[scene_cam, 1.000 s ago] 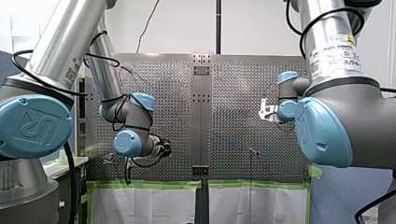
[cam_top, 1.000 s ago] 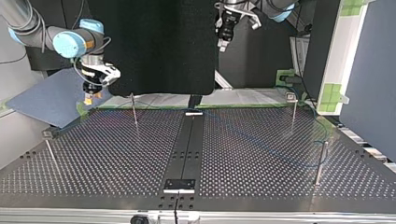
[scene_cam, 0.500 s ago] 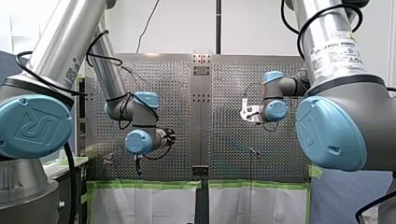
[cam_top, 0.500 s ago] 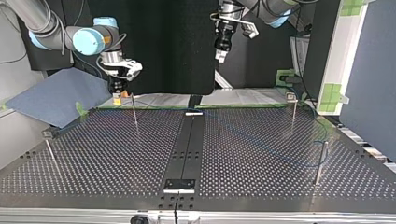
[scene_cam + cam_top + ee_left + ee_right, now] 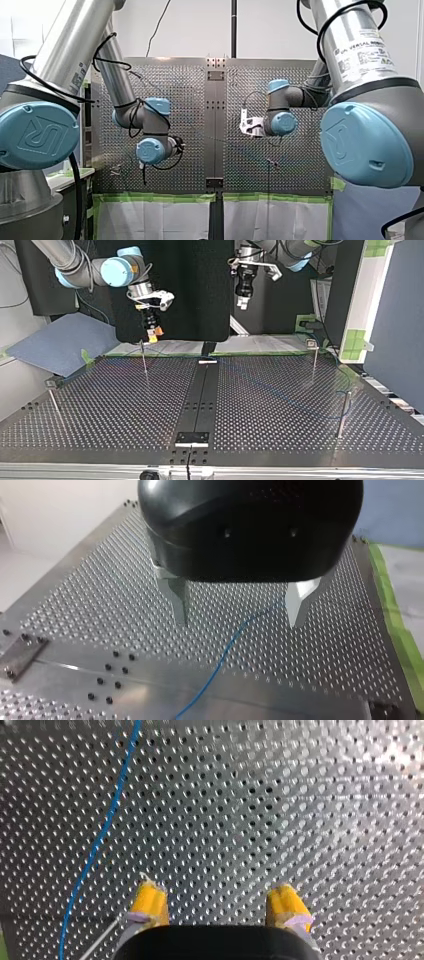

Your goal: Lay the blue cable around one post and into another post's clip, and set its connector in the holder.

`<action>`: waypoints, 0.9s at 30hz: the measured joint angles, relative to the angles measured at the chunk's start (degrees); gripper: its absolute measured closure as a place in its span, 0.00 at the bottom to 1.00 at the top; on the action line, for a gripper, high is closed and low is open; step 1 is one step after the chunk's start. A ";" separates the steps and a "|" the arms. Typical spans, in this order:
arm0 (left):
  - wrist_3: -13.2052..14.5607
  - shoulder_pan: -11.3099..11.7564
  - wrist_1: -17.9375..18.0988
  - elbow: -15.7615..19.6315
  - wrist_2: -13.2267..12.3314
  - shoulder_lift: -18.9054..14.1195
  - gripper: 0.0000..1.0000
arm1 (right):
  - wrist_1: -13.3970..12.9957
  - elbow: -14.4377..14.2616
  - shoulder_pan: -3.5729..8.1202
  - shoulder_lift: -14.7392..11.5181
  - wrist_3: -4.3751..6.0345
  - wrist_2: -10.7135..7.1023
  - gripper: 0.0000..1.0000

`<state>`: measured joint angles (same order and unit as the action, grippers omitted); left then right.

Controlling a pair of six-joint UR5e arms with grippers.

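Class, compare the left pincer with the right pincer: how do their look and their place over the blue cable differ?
The left pincer has bare metal fingers; the right pincer has yellow pads. The blue cable lies under the gap between the left pincer's fingers, but beside the right pincer, outside one finger. Both are open and hold nothing.
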<state>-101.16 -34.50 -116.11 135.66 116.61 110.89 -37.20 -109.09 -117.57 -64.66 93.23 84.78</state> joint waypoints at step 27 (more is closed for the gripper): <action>0.19 1.46 -2.41 -0.76 4.03 0.00 0.05 | -5.78 -4.04 -13.47 0.45 -0.25 6.87 0.00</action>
<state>-100.97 -33.04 -118.52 134.90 120.63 110.89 -42.98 -113.14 -131.05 -64.20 92.98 91.64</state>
